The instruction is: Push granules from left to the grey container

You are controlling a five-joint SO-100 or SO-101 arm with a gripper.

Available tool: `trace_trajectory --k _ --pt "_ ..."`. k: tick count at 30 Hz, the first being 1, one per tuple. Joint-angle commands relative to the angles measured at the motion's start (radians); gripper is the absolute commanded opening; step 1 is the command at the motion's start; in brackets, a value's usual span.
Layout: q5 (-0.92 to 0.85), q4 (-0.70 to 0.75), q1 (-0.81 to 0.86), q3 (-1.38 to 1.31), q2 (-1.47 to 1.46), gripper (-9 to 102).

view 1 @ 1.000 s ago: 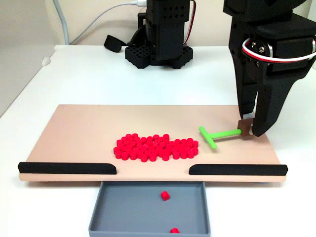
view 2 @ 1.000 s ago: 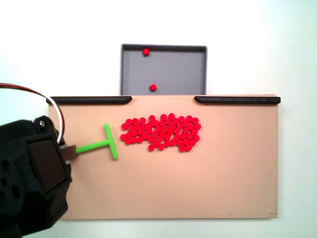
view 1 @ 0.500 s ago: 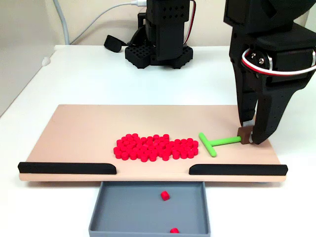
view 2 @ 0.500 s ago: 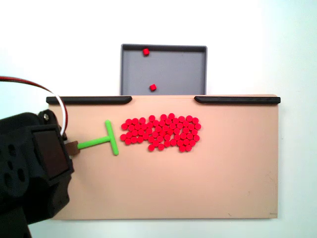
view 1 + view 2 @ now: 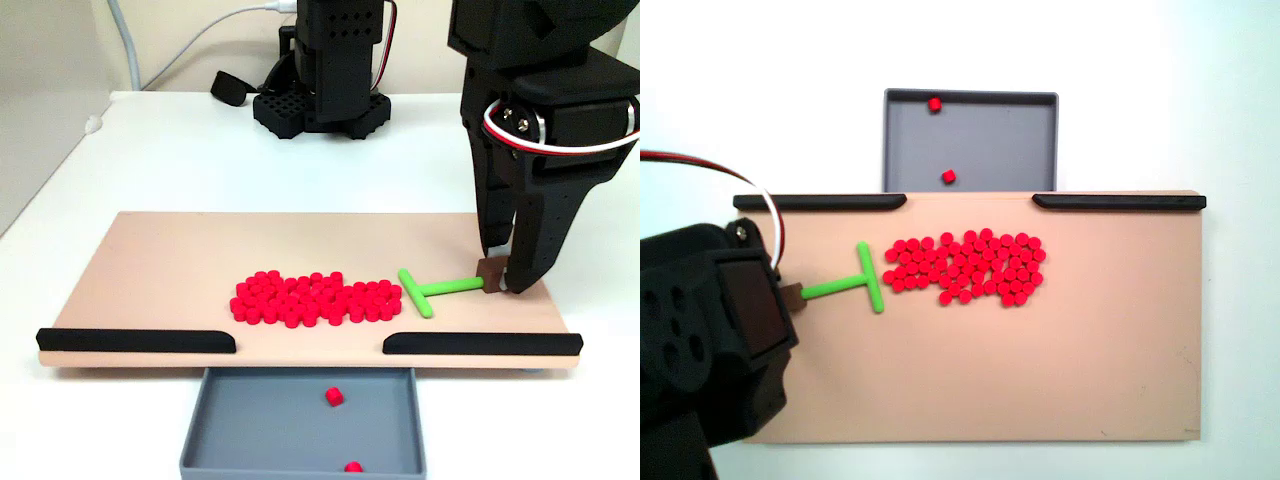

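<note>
A dense patch of red granules [image 5: 316,298] [image 5: 966,266] lies in the middle of the beige board [image 5: 170,260] [image 5: 1040,370]. The grey container [image 5: 260,425] [image 5: 990,140] sits below the gap between the black strips and holds two granules. My gripper [image 5: 500,277] is shut on the brown end block of the green T-shaped pusher [image 5: 430,290] [image 5: 855,285]. The pusher's crossbar stands right beside the patch's edge, on its right in a fixed view [image 5: 412,290] and on its left in a fixed view [image 5: 872,278].
Two black strips [image 5: 135,340] [image 5: 482,343] edge the board's side toward the container, leaving a gap over it. The arm's black base [image 5: 325,100] and a cable stand behind the board on the white table.
My gripper has slid the green pusher toward the granules, closing the gap until the crossbar is next to the patch. The granules have not visibly shifted.
</note>
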Motion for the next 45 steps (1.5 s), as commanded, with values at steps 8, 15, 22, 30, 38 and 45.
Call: trace_trajectory --k 8,15,22,30,38,45 --pt "-0.005 -0.002 0.026 -0.02 -0.002 1" --pt "-0.014 -0.002 0.041 -0.02 -0.005 0" --pt "-0.021 -0.002 0.055 -0.018 -0.006 0" --pt "-0.029 -0.002 0.072 -0.005 0.0 0" --pt "-0.031 -0.002 0.081 -0.003 -0.002 0" --pt "-0.04 -0.002 0.091 -0.003 -0.002 0"
